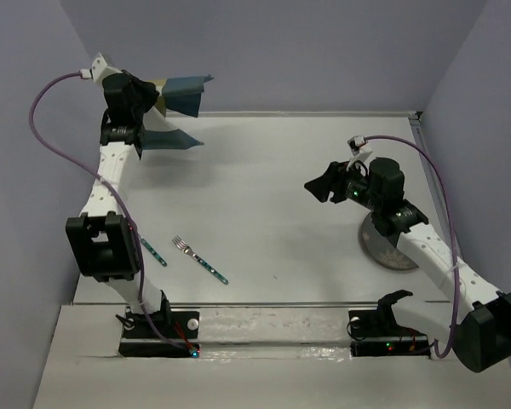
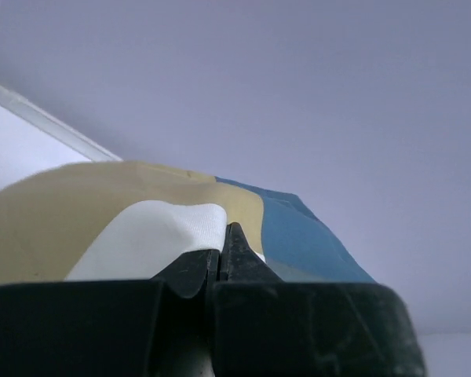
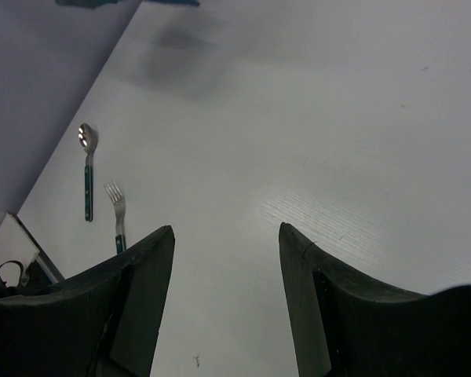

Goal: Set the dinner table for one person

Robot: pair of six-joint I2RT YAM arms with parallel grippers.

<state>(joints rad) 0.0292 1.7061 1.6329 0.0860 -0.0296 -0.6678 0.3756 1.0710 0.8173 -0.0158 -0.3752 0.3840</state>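
My left gripper (image 1: 153, 95) is shut on the blue, tan and white checked placemat (image 1: 186, 92) and holds it up above the far left corner of the white dinner table (image 1: 272, 187). In the left wrist view the jaws (image 2: 222, 245) pinch a fold of the cloth (image 2: 78, 212). My right gripper (image 1: 317, 189) is open and empty above the table's right middle, and it also shows in the right wrist view (image 3: 226, 232). A green-handled fork (image 1: 196, 256) and a spoon (image 1: 156, 253) lie near left; they also show as the fork (image 3: 118, 208) and the spoon (image 3: 87, 169).
A grey plate (image 1: 376, 249) lies at the right, partly hidden under my right arm. A metal rail (image 1: 264, 304) runs along the table's near edge. Lilac walls close in the left, back and right sides.
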